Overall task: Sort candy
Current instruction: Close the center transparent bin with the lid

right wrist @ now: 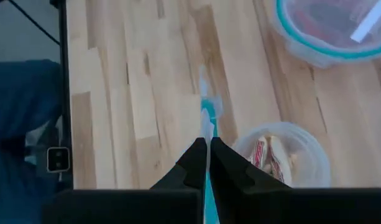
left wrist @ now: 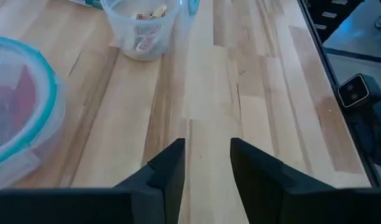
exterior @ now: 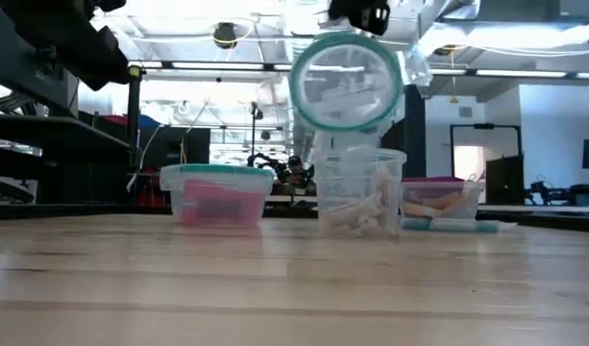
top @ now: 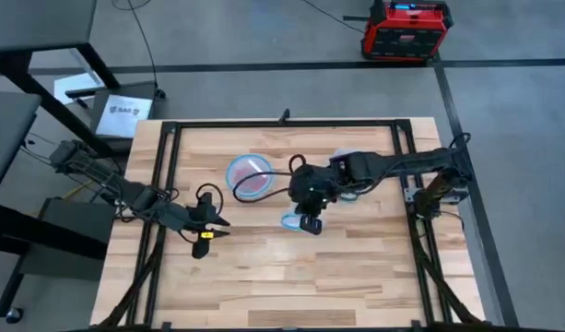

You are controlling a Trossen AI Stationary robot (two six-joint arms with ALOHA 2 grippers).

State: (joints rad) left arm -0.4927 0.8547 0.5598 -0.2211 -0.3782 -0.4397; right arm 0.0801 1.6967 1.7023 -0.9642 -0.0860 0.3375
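- The left gripper (top: 211,234) hovers over the left part of the desk (top: 356,277), fingers (left wrist: 168,174) parted with only bare wood between them; it holds nothing.
- A round teal-rimmed container with its lid on (top: 252,174) sits right of that gripper, near the desk's middle; the red candy (exterior: 217,205) in it shows only as a blur, so its long axis cannot be told.
- The right gripper (right wrist: 208,163) hangs just right of that container, fingers pinched shut on the edge of a teal-rimmed round lid (exterior: 347,82), held upright on edge.
- Directly below the lid stands an open clear cup (right wrist: 282,158) holding pale wrapped candy (right wrist: 271,155), pieces piled at mixed angles.
- Farther right, a third container (exterior: 442,200) holds orange-pink candy, well clear of both grippers.
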